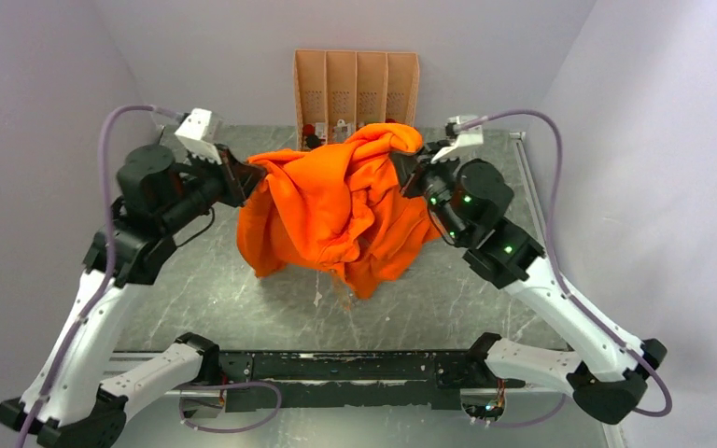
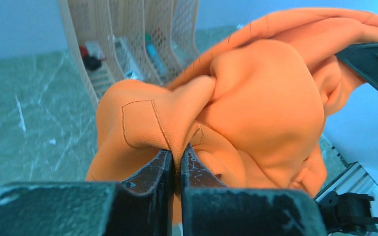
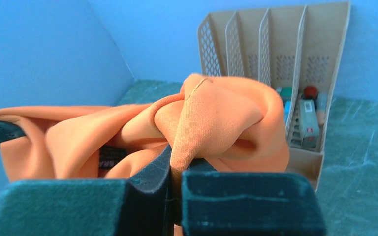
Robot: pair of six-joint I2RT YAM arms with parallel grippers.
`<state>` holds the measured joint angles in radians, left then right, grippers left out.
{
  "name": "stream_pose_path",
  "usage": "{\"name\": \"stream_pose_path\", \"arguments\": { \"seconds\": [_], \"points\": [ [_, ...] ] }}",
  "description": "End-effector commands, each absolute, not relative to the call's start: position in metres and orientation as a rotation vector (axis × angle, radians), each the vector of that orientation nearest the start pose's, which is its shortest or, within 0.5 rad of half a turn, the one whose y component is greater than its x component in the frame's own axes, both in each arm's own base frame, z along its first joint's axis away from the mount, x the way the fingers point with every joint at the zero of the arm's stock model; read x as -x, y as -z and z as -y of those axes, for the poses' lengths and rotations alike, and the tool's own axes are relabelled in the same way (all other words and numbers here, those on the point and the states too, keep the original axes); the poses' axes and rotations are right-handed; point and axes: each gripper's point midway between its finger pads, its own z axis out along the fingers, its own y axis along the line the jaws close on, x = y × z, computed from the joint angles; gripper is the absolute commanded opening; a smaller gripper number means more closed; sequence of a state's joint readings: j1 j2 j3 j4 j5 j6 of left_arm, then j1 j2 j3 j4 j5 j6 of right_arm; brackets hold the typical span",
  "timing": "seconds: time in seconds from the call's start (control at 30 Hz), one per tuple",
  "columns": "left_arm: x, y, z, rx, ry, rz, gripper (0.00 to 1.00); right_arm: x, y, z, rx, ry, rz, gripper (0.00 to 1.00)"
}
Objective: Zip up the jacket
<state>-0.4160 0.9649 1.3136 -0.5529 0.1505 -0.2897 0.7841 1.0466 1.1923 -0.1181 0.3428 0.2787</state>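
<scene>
The bright orange jacket (image 1: 336, 210) hangs bunched and crumpled between my two grippers, lifted above the grey table, its lower folds drooping down toward the surface. My left gripper (image 1: 243, 177) is shut on a fold of its fabric at the left; in the left wrist view the gripper (image 2: 177, 156) pinches the cloth (image 2: 256, 103) beside a stitched pocket outline. My right gripper (image 1: 403, 168) is shut on a fold at the upper right, and in the right wrist view it (image 3: 177, 164) pinches the cloth (image 3: 216, 115). The zipper is hidden in the folds.
A tan slotted file organiser (image 1: 356, 89) with small items stands at the back wall, right behind the jacket; it shows in the right wrist view (image 3: 295, 54) too. Grey marbled table (image 1: 205, 289) lies below. Walls close in on both sides.
</scene>
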Motion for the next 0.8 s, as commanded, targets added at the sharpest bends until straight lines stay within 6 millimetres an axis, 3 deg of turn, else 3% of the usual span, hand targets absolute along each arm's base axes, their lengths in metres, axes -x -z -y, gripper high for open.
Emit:
{"name": "stream_pose_path", "arguments": {
  "seconds": [0.0, 0.17, 0.23, 0.33, 0.47, 0.6, 0.77],
  "points": [
    [-0.234, -0.478, 0.154, -0.303, 0.693, -1.479, 0.08, -0.269, -0.491, -0.189, 0.065, -0.597, -1.352, 0.0],
    [-0.21, -0.523, 0.143, -0.267, 0.718, -1.356, 0.08, -0.248, -0.531, -0.175, 0.065, -0.642, -1.272, 0.0],
    [-0.208, -0.53, 0.141, -0.232, 0.738, -1.341, 0.08, -0.248, -0.536, -0.171, 0.047, -0.636, -1.278, 0.0],
    [-0.214, -0.529, 0.145, -0.2, 0.776, -1.361, 0.08, -0.26, -0.524, -0.172, 0.024, -0.59, -1.329, 0.0],
    [-0.248, -0.493, 0.15, -0.074, 0.774, -1.505, 0.08, -0.284, -0.48, -0.183, -0.008, -0.518, -1.446, 0.0],
    [-0.284, -0.438, 0.165, -0.002, 0.783, -1.668, 0.08, -0.308, -0.42, -0.2, -0.016, -0.452, -1.56, 0.0],
    [-0.316, -0.384, 0.185, 0.053, 0.811, -1.813, 0.08, -0.339, -0.35, -0.212, -0.008, -0.351, -1.709, 0.0]
  ]
}}
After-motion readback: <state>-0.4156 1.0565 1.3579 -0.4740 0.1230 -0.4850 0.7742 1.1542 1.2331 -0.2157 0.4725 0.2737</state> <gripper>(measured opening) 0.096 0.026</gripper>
